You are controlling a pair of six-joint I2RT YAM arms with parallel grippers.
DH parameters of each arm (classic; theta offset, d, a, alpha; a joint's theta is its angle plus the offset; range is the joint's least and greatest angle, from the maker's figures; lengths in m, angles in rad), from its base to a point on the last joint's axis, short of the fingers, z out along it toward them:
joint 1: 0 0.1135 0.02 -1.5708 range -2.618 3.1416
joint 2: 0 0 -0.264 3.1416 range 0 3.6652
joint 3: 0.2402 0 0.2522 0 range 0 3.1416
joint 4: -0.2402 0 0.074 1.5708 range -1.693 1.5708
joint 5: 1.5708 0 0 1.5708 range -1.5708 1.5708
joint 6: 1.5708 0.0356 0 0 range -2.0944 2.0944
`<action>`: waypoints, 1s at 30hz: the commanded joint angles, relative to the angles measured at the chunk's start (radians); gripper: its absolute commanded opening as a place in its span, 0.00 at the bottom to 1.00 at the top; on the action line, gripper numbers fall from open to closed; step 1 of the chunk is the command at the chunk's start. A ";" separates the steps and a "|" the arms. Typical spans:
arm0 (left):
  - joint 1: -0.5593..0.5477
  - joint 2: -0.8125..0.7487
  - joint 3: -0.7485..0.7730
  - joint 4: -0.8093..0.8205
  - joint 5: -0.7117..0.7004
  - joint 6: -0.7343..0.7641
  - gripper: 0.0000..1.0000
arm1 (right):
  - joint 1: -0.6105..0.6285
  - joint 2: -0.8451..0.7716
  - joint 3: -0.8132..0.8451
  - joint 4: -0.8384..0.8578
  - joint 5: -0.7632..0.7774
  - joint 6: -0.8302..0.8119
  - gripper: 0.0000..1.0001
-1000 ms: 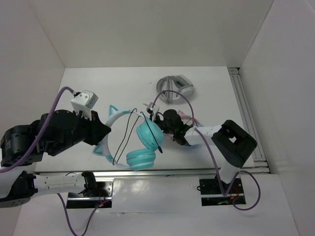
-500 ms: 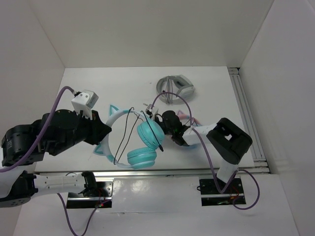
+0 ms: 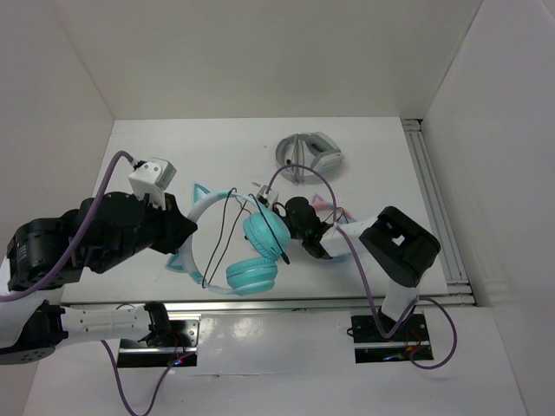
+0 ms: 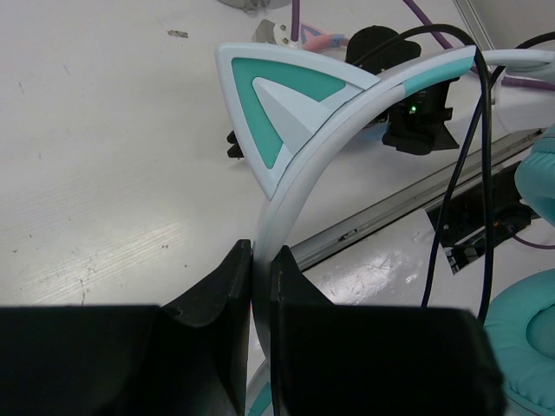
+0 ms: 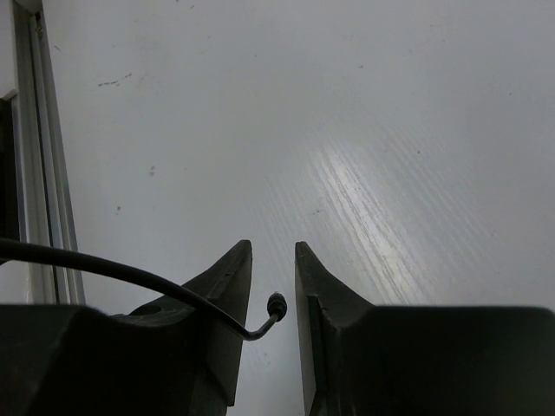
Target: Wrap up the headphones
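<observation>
The left tool (image 4: 260,253) is clamping the pale headband (image 4: 364,102) of the headphones (image 3: 253,276). Its jaws are standing narrow, with only the band between them, just below one pointed cat ear (image 4: 270,106). In the top view, the headphones are held up above the near centre of the counter (image 3: 373,165), and the two teal earcups are hanging to the right of the left tool. The thin black cable (image 3: 215,250) is looping across the headband.

The right tool (image 5: 271,251) is pointing left, low over the counter beneath the earcups. Its jaws are standing slightly apart. The cable's end plug (image 5: 276,303) is lying in the gap, and the right wrist view shows no pinch on it.

A grey-white folded pair (image 3: 310,156) is resting farther back on the counter.
</observation>
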State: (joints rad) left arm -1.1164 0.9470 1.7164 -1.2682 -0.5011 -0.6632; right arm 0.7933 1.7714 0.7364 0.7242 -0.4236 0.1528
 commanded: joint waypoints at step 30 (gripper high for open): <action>-0.005 -0.027 0.071 0.032 -0.097 -0.062 0.00 | 0.029 0.025 -0.057 0.069 -0.003 0.005 0.25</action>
State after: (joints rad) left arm -1.1172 0.9382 1.7416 -1.3087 -0.5701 -0.6857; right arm 0.8139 1.7885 0.6941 0.7418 -0.4252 0.1669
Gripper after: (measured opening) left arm 0.198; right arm 0.249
